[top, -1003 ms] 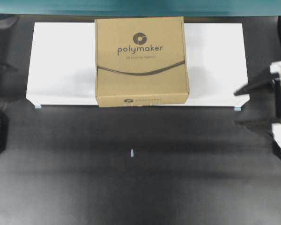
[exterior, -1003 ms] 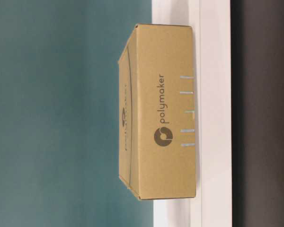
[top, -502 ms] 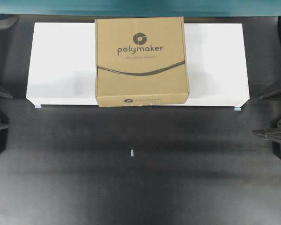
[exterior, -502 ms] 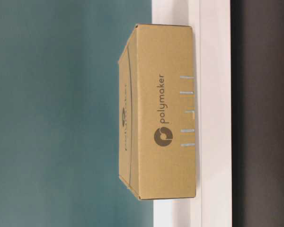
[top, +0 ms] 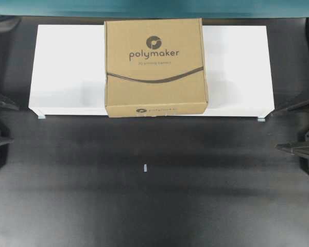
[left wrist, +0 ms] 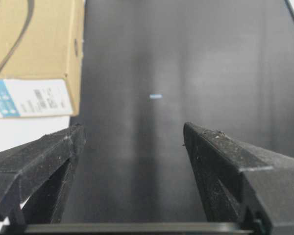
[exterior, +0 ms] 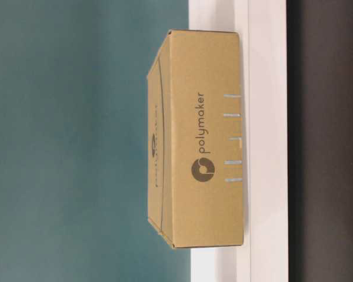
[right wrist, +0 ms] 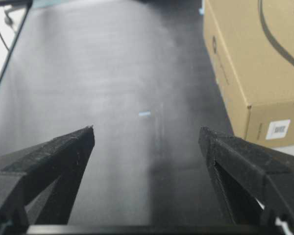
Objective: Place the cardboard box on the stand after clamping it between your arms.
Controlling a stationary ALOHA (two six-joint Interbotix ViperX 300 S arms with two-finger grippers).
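A: Where is the overhead camera looking from?

B: It is looking straight down on the cardboard box (top: 154,67), far enough to take in the whole stand (top: 56,67) and dark table (top: 144,206).

A: And the table-level one?

B: It is facing the box's front side from close by, with its picture turned sideways.

A: The wrist cameras?

B: Each is looking out low between its own jaws across the table, sharing a box corner and the small pale mark (left wrist: 156,96).
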